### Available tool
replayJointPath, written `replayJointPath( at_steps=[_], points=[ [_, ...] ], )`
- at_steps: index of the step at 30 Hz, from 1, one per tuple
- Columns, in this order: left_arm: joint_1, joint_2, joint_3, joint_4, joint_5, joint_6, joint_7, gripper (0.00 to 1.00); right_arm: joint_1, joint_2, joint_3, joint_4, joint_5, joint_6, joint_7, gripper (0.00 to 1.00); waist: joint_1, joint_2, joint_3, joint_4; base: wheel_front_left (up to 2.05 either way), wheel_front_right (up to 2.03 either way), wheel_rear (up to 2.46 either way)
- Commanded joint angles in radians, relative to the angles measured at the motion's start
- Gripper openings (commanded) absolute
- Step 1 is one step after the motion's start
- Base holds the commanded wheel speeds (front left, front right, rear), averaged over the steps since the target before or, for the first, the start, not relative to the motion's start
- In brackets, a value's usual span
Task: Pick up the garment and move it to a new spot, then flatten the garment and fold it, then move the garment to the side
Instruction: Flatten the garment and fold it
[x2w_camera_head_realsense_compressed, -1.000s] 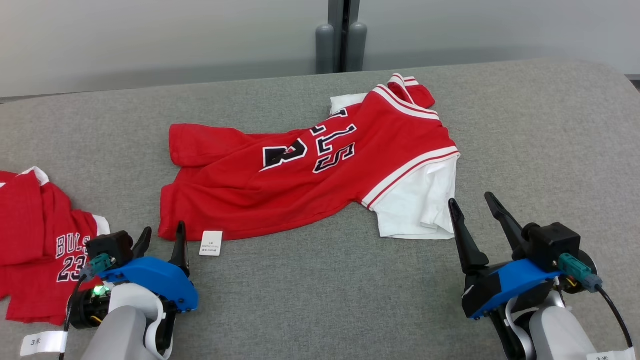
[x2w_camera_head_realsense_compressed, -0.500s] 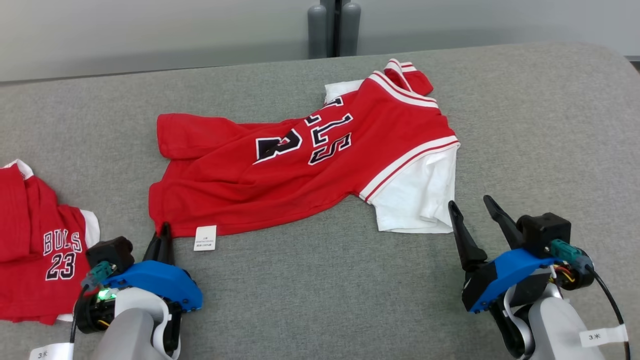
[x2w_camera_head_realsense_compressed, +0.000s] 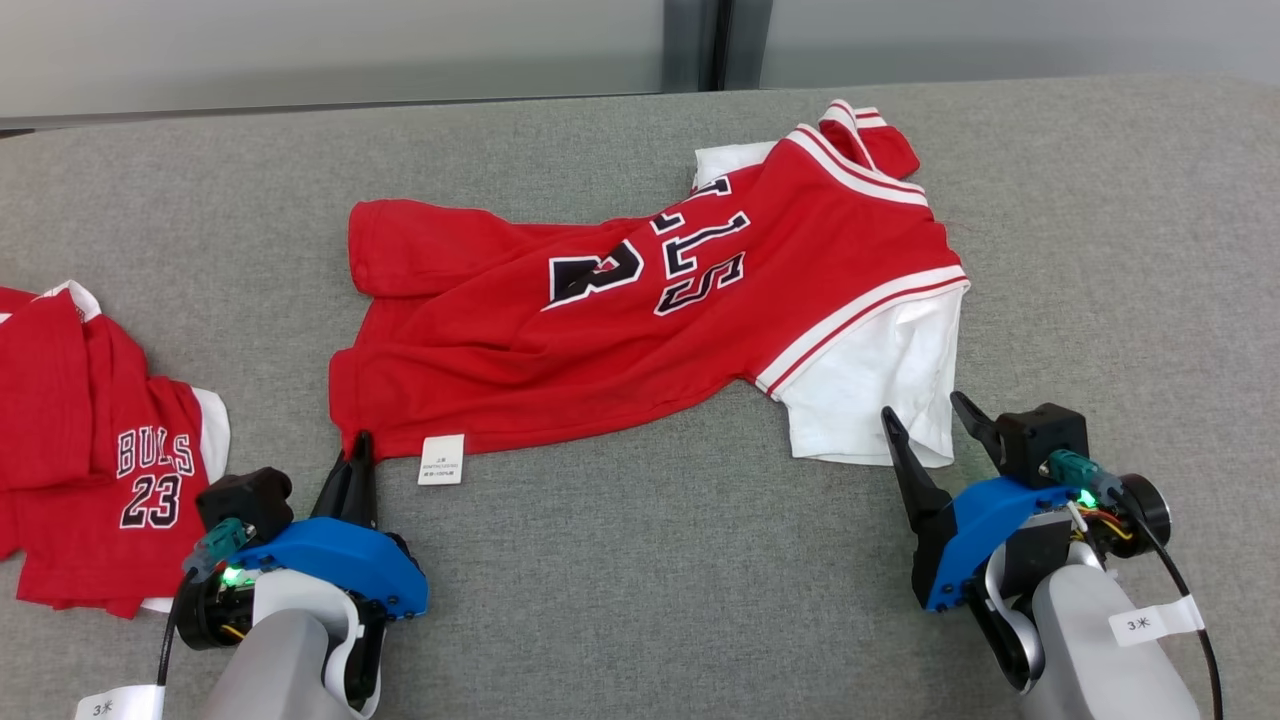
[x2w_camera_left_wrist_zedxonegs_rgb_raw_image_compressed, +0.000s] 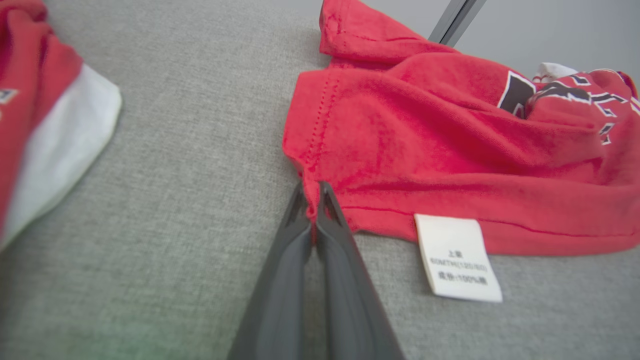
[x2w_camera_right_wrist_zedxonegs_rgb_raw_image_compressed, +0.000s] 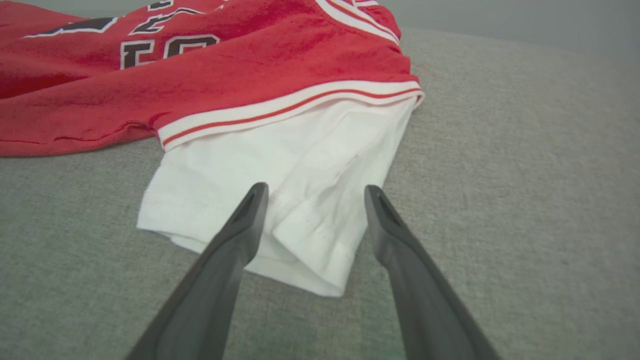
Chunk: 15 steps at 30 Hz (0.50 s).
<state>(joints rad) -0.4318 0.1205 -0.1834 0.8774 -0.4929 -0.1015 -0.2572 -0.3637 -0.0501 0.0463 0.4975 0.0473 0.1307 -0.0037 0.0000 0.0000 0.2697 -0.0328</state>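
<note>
The red Bulls jersey (x2w_camera_head_realsense_compressed: 640, 310) lies rumpled about the middle of the grey bench (x2w_camera_head_realsense_compressed: 640, 600), somewhat nearer the far edge than the near one. Its hem is toward the left edge and its collar toward the far right. It is neither lifted, flattened nor folded, so by my reading the task is at its very first step, the pick-up, with the move, the smoothing, the fold and the setting aside all left. A second red jersey (x2w_camera_head_realsense_compressed: 100, 440) sits bunched at the bench's left edge (whether it belongs to this job I cannot tell).

The left gripper (x2w_camera_head_realsense_compressed: 355, 455) is clenched on the jersey's near-left hem corner, just beside the white care label (x2w_camera_head_realsense_compressed: 442, 459). In the left wrist view a fold of red cloth is pinched between its closed fingertips. The right gripper (x2w_camera_head_realsense_compressed: 925, 420) is spread wide and grasps nothing. Its two fingers straddle the near corner of the white sleeve (x2w_camera_head_realsense_compressed: 890, 380) (contact with the cloth is unclear).
</note>
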Motion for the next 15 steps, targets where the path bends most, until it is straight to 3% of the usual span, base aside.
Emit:
replayJointPath(
  at_steps=[1, 6, 15],
  points=[
    [0.010, 0.008, 0.001, 0.021, -0.007, 0.002, 0.005, 0.00, -0.016, -0.001, -0.002, 0.007, -0.025, 0.000, 0.000, 1.00, 0.0000, 0.0000, 0.001, -0.002, 0.00, 0.00, 0.00],
    [0.008, 0.010, 0.000, 0.026, -0.010, -0.002, 0.004, 0.00, -0.006, -0.001, -0.015, 0.024, -0.061, 0.000, 0.011, 1.00, 0.0000, 0.0000, 0.003, -0.007, 0.00, 0.00, 0.00],
    [0.004, 0.007, -0.001, 0.033, -0.020, -0.004, 0.001, 0.00, 0.025, -0.001, 0.051, -0.029, -0.104, 0.000, 0.012, 1.00, 0.0000, 0.0000, 0.004, -0.013, 0.00, 0.00, 0.00]
  ],
)
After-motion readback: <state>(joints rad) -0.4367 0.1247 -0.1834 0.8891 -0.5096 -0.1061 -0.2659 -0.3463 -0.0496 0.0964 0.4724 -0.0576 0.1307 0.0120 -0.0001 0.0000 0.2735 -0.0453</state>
